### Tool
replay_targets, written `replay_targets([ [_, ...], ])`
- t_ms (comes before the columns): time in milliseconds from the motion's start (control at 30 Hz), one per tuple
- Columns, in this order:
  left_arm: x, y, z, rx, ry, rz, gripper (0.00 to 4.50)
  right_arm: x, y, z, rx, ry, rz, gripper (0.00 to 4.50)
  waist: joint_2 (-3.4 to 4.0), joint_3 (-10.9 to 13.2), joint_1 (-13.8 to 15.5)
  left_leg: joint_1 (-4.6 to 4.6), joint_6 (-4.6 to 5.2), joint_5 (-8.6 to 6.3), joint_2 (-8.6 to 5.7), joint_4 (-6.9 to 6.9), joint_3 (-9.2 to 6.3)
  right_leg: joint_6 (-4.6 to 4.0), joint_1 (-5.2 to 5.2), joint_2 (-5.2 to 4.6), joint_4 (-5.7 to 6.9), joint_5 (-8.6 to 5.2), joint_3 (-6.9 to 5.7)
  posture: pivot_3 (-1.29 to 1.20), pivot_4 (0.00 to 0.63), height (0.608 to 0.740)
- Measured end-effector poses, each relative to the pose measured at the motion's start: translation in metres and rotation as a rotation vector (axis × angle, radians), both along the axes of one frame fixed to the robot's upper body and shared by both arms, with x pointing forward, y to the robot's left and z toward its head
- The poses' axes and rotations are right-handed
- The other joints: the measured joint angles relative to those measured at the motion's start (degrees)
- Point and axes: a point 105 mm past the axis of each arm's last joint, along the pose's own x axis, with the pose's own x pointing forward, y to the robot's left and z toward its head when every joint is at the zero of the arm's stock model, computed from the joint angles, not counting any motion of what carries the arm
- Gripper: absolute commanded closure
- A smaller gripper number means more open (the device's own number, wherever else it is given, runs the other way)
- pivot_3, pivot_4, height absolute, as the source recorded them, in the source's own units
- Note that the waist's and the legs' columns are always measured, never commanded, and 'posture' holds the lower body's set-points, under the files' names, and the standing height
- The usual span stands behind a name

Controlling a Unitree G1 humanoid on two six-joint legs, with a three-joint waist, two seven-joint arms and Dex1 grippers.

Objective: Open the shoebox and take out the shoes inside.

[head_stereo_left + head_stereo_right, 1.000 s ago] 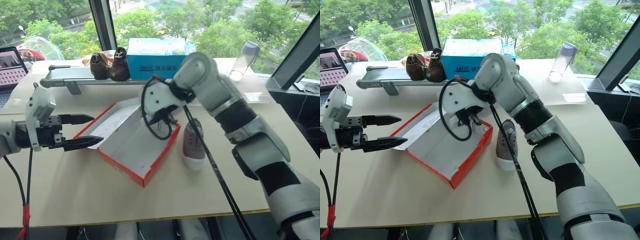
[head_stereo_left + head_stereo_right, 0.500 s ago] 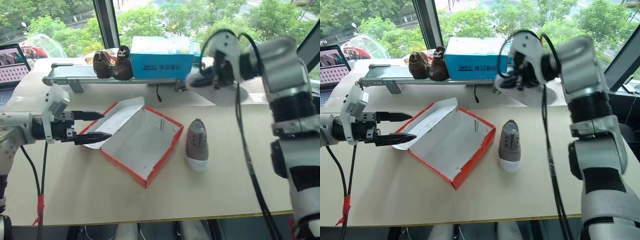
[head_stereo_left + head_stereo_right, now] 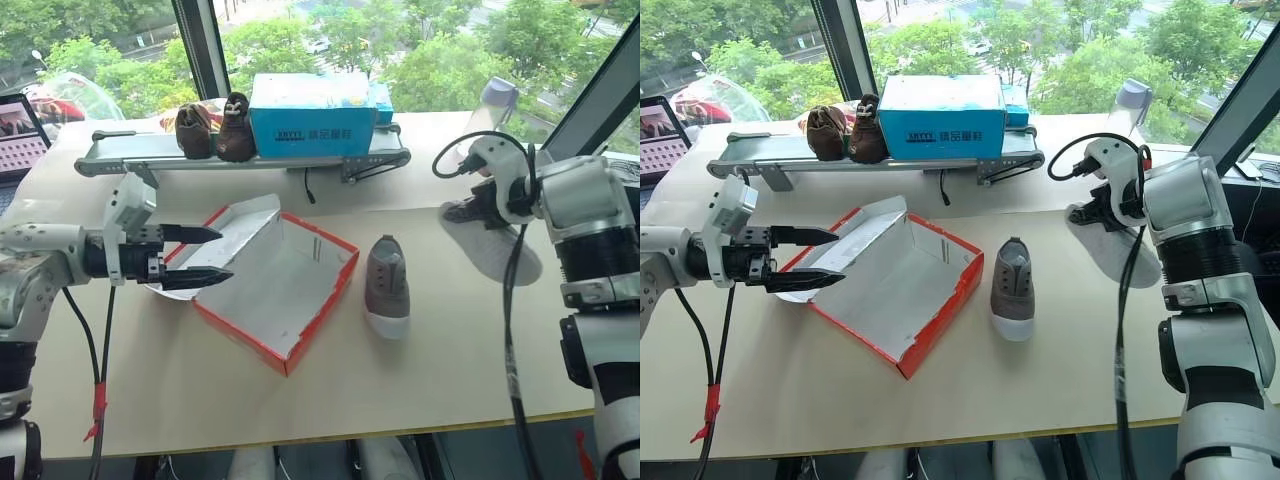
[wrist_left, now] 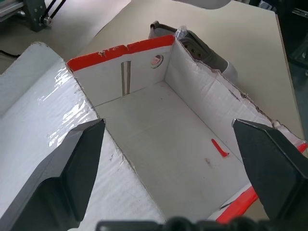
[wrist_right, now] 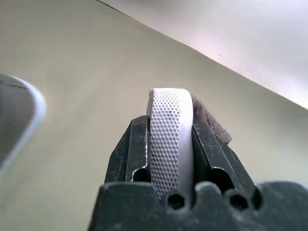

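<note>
Gripping shoe (image 5: 171, 139), right tool (image 5: 169, 144) extended, above table (image 3: 200, 380)

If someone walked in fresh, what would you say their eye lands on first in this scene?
Probably the red shoebox, lying open and empty mid-table with its white inside showing, the open left gripper hovering at its lid side. Next, one grey shoe resting on the table right of the box, while the right gripper holds the other shoe above the table's right part.

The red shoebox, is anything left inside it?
Empty. The shoebox lies open with its white floor bare; one shoe rests on the table beside it, the other shoe is clamped in the right gripper.
</note>
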Motion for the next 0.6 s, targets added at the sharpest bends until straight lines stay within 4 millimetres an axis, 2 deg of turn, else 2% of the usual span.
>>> replay_targets([
  [133, 0.000, 0.000, 0.000, 0.000, -0.001, 0.000, 0.00, 0.006, -0.016, -0.015, -0.221, -0.040, -0.051, 3.88, 0.00, 0.0, 0.0, 0.00, 0.00, 0.00, 0.00, 0.00, 0.00, 0.00, -0.01, 0.00, 0.00, 0.01, 0.01, 0.00, 0.150, 0.740],
  [267, 0.000, 0.000, 0.000, 0.002, -0.003, 0.000, 0.00, 0.010, -0.014, -0.025, -0.286, -0.072, -0.085, 3.88, 0.00, 0.0, -0.4, 0.02, 0.00, 0.00, 0.00, 0.00, -0.01, -0.01, 0.00, 0.01, 0.03, 0.02, 0.02, 0.00, 0.150, 0.740],
  [433, -0.002, 0.000, -0.001, 0.009, 0.001, 0.000, 0.00, 0.013, 0.022, -0.036, -0.284, -0.108, -0.046, 3.88, 0.00, 0.0, -1.0, 0.01, 0.00, 0.00, 0.00, 0.01, -0.03, -0.07, 0.00, 0.01, 0.04, 0.07, 0.02, 0.00, 0.150, 0.740],
  [533, -0.002, 0.001, 0.000, 0.011, -0.003, 0.004, 0.00, 0.012, 0.055, -0.036, -0.253, -0.135, 0.011, 3.88, 0.00, 0.0, -1.2, 0.01, 0.00, 0.00, 0.00, 0.02, -0.03, -0.08, 0.00, 0.01, 0.05, 0.07, 0.02, 0.00, 0.150, 0.740],
  [567, -0.002, 0.001, 0.000, 0.011, -0.003, 0.004, 0.00, 0.011, 0.062, -0.035, -0.250, -0.142, 0.026, 2.92, 0.00, 0.0, -1.2, 0.00, 0.00, 0.00, 0.00, 0.02, -0.05, -0.08, 0.01, 0.01, 0.05, 0.07, 0.01, 0.00, 0.150, 0.740],
  [600, -0.002, 0.001, 0.000, 0.012, -0.003, 0.004, 0.00, 0.010, 0.070, -0.035, -0.246, -0.151, 0.042, 2.68, 0.00, 0.0, -1.2, 0.00, 0.00, 0.00, 0.00, 0.03, -0.05, -0.07, 0.02, 0.01, 0.04, 0.07, 0.00, 0.00, 0.150, 0.740],
])
